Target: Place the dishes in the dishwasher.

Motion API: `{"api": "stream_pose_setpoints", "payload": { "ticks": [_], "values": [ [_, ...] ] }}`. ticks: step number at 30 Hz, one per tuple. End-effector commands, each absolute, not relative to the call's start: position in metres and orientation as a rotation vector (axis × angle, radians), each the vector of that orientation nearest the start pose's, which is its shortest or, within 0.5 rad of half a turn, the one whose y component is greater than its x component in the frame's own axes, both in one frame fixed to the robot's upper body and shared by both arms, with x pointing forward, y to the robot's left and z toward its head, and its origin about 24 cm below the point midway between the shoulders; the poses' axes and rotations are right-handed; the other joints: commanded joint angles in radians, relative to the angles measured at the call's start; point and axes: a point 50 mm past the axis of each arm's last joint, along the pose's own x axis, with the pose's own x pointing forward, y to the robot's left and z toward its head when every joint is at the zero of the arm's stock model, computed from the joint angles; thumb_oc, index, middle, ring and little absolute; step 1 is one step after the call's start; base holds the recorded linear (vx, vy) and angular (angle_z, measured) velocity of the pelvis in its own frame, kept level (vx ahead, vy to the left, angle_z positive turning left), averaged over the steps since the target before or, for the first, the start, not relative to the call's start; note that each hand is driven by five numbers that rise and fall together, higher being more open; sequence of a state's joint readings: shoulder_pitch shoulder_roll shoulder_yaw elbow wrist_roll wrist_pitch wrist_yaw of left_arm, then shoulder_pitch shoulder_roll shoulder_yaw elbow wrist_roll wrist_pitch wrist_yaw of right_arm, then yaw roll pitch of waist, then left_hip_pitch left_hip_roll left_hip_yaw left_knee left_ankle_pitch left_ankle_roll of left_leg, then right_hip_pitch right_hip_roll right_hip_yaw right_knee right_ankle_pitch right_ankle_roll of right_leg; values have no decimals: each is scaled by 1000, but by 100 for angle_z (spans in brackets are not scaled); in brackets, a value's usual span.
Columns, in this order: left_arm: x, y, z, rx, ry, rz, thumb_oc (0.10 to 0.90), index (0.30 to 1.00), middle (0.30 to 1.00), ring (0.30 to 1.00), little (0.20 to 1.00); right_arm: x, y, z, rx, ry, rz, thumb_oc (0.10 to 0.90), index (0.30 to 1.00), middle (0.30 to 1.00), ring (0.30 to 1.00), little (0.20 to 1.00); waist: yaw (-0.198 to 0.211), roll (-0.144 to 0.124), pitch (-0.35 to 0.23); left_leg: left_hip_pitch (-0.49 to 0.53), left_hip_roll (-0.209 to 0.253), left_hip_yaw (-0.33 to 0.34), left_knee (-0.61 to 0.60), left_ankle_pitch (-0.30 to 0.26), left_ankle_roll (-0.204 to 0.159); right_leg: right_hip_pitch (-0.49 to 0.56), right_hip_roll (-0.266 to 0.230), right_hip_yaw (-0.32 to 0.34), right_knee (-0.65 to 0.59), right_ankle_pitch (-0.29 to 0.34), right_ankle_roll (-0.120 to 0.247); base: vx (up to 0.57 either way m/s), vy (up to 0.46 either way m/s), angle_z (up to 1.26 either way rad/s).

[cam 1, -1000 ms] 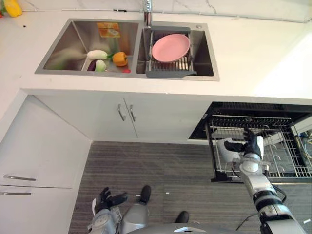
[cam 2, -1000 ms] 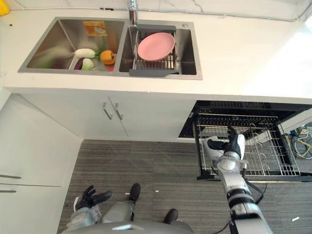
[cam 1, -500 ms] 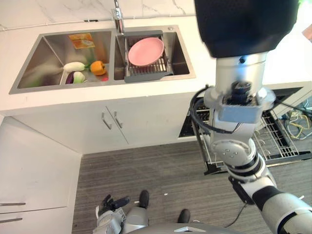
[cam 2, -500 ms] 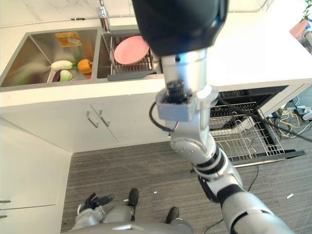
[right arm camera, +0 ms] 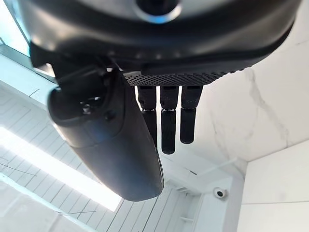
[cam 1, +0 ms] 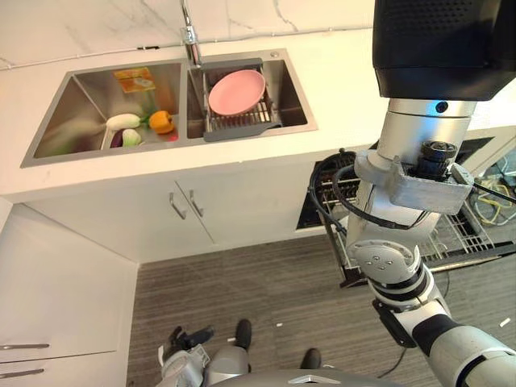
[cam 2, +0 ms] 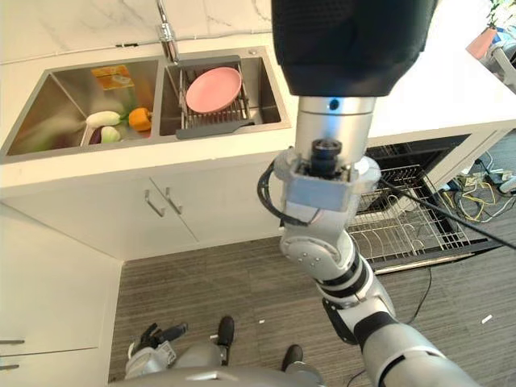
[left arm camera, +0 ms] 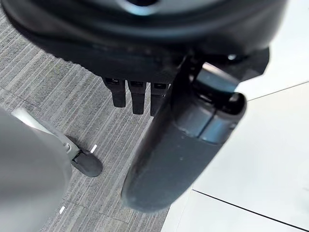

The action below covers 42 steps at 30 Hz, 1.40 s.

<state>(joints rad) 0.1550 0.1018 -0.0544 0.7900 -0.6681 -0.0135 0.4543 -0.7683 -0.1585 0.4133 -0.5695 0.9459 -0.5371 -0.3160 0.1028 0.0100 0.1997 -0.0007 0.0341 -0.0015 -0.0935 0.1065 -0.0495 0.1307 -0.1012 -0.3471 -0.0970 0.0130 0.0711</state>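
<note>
Right wrist view showed the right hand raised from the dishwasher rack, apparently empty with fingers straight, pink plate unloaded

left basin: orange pepper | white vegetable, perhaps radish

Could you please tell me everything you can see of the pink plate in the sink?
The pink plate is round and plain, with a smooth matte look like plastic, and a shallow raised rim. It lies face up, slightly tilted, on a dark grey drying rack set across the right basin of the steel sink, just below the tap. Neither hand touches it.
</note>
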Motion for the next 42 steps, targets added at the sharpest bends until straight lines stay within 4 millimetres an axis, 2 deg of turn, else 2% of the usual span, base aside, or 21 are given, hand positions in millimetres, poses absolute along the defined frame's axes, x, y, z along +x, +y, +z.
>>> {"api": "stream_pose_setpoints", "payload": {
  "ticks": [1, 2, 5, 6, 9, 14, 16, 17, 19, 20, 22, 24, 25, 28, 31, 34, 36, 37, 39, 40, 42],
  "values": [
    [121, 215, -135, -260, 908, 770, 800, 900, 900, 900, 900, 175, -79, 344, 1196, -1229, 895, 700, 749, 749, 749, 749, 5, -24, 7, 72, 47, 38, 6, -104, -55, 27, -63, 0, 18, -65, 42, 0, 0, 0],
    [121, 214, -136, -260, 912, 766, 800, 900, 900, 900, 900, 175, -79, 344, 1197, -1230, 882, 800, 900, 900, 900, 900, 6, -23, 6, 71, 47, 35, 6, -104, -55, 29, -63, -3, 17, -65, 42, 0, 0, 0],
    [119, 212, -137, -263, 927, 769, 800, 900, 900, 900, 900, 177, -80, 344, 1181, -1240, 843, 800, 900, 900, 900, 900, 7, -26, 3, 70, 46, 31, 6, -105, -55, 33, -62, -9, 16, -65, 43, 8, -5, 2],
    [118, 211, -138, -274, 932, 776, 800, 900, 900, 900, 900, 178, -96, 342, 1134, -1296, 795, 800, 900, 900, 900, 900, 2, -26, 2, 69, 46, 30, 6, -105, -55, 32, -62, -10, 16, -65, 45, 0, 0, 0],
    [116, 207, -141, -272, 955, 768, 800, 900, 900, 900, 900, 173, -101, 342, 1148, -1337, 767, 800, 900, 900, 900, 900, 4, -28, 0, 67, 47, 26, 6, -108, -55, 32, -63, -14, 14, -64, 48, -11, -6, 5],
    [111, 203, -145, -267, 987, 769, 800, 900, 900, 900, 900, 186, -113, 325, 1097, -1303, 607, 800, 900, 900, 900, 900, 6, -30, -10, 60, 47, 15, 6, -109, -54, 36, -62, -31, 14, -66, 52, 5, -6, 5],
    [108, 202, -147, -272, 1000, 783, 800, 900, 900, 900, 900, 197, -131, 303, 1063, -1251, 436, 800, 900, 900, 900, 900, 3, -29, -20, 55, 47, 5, 6, -109, -54, 37, -61, -43, 15, -67, 54, 15, -8, 11],
    [108, 202, -147, -270, 1001, 783, 800, 900, 900, 900, 900, 197, -131, 303, 1063, -1250, 435, 800, 900, 900, 900, 900, 3, -30, -21, 54, 47, 5, 6, -109, -54, 37, -61, -43, 15, -67, 54, 14, -2, 21],
    [107, 204, -147, -271, 1002, 792, 800, 900, 900, 900, 900, 203, -145, 288, 1019, -1211, 318, 800, 900, 900, 900, 900, 1, -30, -27, 50, 46, -2, 6, -107, -56, 37, -57, -50, 16, -70, 53, 9, -10, 18],
    [104, 206, -149, -268, 1010, 813, 800, 900, 900, 900, 900, 206, -151, 268, 992, -1141, 224, 800, 900, 900, 900, 900, -1, -30, -27, 44, 47, -7, 6, -103, -59, 35, -55, -56, 15, -69, 53, 4, -11, 11],
    [101, 206, -150, -256, 1024, 810, 800, 900, 900, 900, 900, 208, -155, 260, 962, -1101, 196, 800, 900, 900, 900, 900, -6, -30, -32, 40, 48, -11, 6, -101, -61, 36, -55, -60, 14, -71, 52, -9, -18, 11],
    [96, 213, -150, -233, 1027, 829, 800, 900, 900, 900, 900, 220, -174, 227, 753, -945, 38, 800, 900, 900, 900, 900, -13, -34, -30, 37, 52, -18, 6, -96, -70, 41, -49, -69, 12, -76, 50, -25, -35, 8],
    [96, 213, -151, -233, 1027, 827, 800, 900, 900, 900, 900, 220, -174, 227, 752, -945, 37, 800, 900, 900, 900, 900, -13, -34, -33, 32, 50, -20, 6, -92, -68, 38, -50, -71, 11, -72, 51, -31, -23, 13],
    [92, 217, -151, -197, 1031, 829, 800, 900, 900, 900, 900, 225, -183, 202, 680, -837, -62, 800, 900, 900, 900, 900, -11, -27, -35, 14, 51, -38, 6, -77, -77, 33, -46, -86, 10, -75, 47, -23, -28, 13],
    [88, 220, -152, -188, 1036, 839, 800, 900, 900, 900, 900, 228, -186, 192, 608, -779, -80, 800, 900, 900, 900, 900, -8, -23, -34, 11, 52, -45, 6, -74, -79, 34, -41, -87, 10, -79, 44, 3, -37, 15],
    [84, 225, -151, -181, 1033, 855, 800, 900, 900, 900, 900, 228, -187, 191, 538, -771, -94, 800, 900, 900, 900, 900, -6, -16, -31, 17, 55, -47, 6, -71, -78, 35, -37, -85, 10, -84, 41, -9, -40, 7],
    [87, 226, -149, -202, 992, 879, 800, 900, 900, 900, 900, 227, -193, 191, 475, -777, -111, 800, 900, 900, 900, 900, -1, -28, 21, -103, 26, -32, 219, -98, -94, 28, -61, -79, 12, -93, 25, -140, -33, 15],
    [94, 221, -149, -208, 988, 861, 800, 900, 900, 900, 900, 224, -203, 188, 435, -780, -174, 800, 900, 900, 900, 900, -15, -24, 29, -176, 67, 87, 225, -42, -102, 36, -67, -108, 10, -114, 28, -12, 44, 47],
    [96, 216, -150, -198, 1001, 839, 800, 900, 900, 900, 900, 222, -209, 184, 442, -768, -203, 800, 900, 900, 900, 900, -34, -20, 13, -205, 129, 226, 151, 10, -94, 51, -69, -125, 10, -126, 51, 71, 87, 106],
    [96, 216, -150, -195, 1002, 838, 800, 900, 900, 900, 900, 222, -209, 184, 443, -767, -202, 800, 900, 900, 900, 900, -27, -19, 13, -205, 130, 246, 142, 30, -85, 42, -72, -133, 10, -112, 50, 89, 81, 103],
    [91, 213, -153, -182, 1037, 824, 800, 900, 900, 900, 900, 224, -208, 180, 444, -744, -197, 800, 900, 900, 900, 900, -16, -23, -6, -211, 133, 276, 77, 51, -75, 47, -91, -142, 10, -99, 78, 156, 144, 53]
  ]
}}
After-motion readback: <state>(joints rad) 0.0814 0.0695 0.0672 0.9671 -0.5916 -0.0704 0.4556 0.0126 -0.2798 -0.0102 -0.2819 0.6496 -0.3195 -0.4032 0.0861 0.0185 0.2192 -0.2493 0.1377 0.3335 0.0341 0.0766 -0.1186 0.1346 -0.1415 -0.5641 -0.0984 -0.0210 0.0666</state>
